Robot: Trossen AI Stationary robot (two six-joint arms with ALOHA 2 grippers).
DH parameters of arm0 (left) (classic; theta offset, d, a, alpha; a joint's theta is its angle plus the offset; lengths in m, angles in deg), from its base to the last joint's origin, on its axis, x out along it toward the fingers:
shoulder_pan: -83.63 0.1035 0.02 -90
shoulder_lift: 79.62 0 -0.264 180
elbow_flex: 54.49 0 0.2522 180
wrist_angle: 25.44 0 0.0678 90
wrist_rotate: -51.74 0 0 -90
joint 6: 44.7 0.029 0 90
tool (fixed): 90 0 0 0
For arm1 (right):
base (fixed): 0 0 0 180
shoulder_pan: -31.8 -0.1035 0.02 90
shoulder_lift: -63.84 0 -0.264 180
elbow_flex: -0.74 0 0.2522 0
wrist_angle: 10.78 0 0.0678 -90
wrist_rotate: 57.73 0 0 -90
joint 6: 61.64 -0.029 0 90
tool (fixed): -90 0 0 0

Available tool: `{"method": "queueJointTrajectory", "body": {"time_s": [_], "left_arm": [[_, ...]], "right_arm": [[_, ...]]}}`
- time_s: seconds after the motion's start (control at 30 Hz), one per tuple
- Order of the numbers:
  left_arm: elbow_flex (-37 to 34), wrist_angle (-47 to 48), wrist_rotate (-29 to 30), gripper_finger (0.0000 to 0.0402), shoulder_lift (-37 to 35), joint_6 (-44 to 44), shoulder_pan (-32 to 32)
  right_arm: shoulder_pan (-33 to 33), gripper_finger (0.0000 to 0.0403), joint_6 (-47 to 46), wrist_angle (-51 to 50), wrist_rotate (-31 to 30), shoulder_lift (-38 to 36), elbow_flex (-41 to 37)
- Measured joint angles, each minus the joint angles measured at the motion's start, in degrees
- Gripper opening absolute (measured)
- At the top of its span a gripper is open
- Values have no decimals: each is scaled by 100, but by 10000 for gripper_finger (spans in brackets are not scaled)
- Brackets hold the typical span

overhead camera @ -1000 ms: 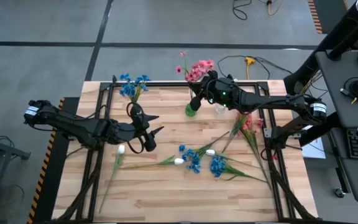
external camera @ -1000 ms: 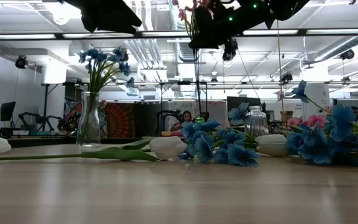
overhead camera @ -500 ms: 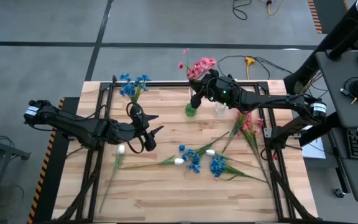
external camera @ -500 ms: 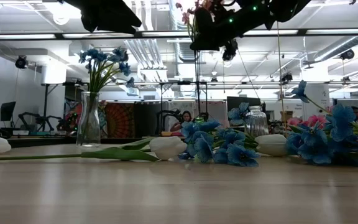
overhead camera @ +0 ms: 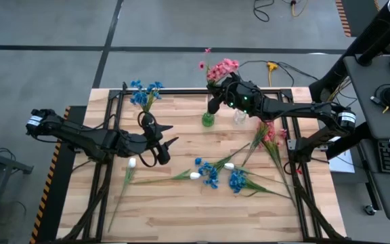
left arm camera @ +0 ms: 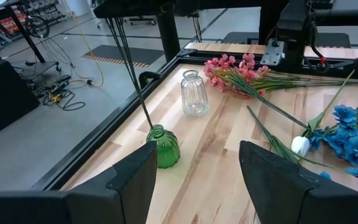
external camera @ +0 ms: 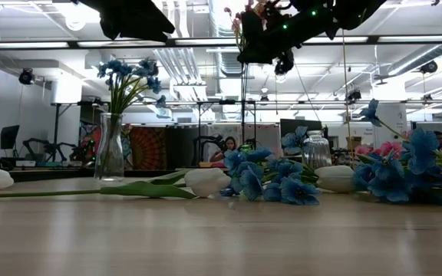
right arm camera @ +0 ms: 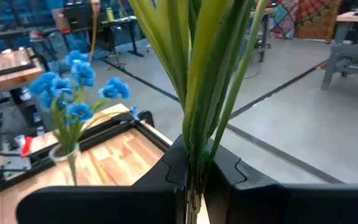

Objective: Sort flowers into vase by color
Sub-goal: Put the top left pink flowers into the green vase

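Writing is showing nowhere legibly in any view. The right gripper (overhead camera: 217,95) is hanging high over the table's far edge, its fingers pinching tight on the stems of a pink sprig (overhead camera: 221,69), whose blossoms are standing up past it and whose thin stems are running down into the small green vase (overhead camera: 208,120) just below. The right wrist view is giving what the high view cannot: green stems and leaves (right arm camera: 194,74) squeezed upright between the two dark fingers (right arm camera: 173,165), with the blue flowers in a clear vase (right arm camera: 73,93) well off to one side. The left gripper (overhead camera: 168,135) is waiting above the table's left middle with its jaws standing apart, holding nothing; a white bud (overhead camera: 133,163) is lying just beside it. Its wrist view is looking forward at the green vase (left arm camera: 163,147) with the stems (left arm camera: 132,74) dropping into its neck, an empty ribbed clear vase (left arm camera: 194,93) just beyond, and loose pink sprigs (left arm camera: 235,67) lying flat farther off. On the boards nearer the table's front than both grippers, blue sprigs (overhead camera: 212,175) and white buds (overhead camera: 229,165) are lying scattered. The low view alone is showing a person (external camera: 227,146) seated far behind the table.
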Motion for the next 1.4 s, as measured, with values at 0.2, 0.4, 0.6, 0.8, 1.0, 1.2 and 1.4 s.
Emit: {"method": "queueJointTrajectory", "body": {"time_s": [0.2,0.4,0.6,0.8,1.0,1.2,1.4], "left_arm": [[0,0,0,210,0,1,0],[0,0,0,210,0,1,0],[0,-1,0,210,0,1,0],[0,0,-1,210,0,1,0],[0,0,0,210,0,1,0],[0,0,-2,210,0,1,0],[0,0,-2,210,0,1,0]], "right_arm": [[22,20,-8,-4,-24,0,-77],[22,20,-6,-4,-24,0,-85],[22,27,-1,-6,-24,0,-85],[22,48,-84,-11,-24,0,-99],[22,70,-100,-12,-24,0,-110],[22,93,-101,-31,-22,0,-110],[22,116,-157,-162,-22,0,-112]]}}
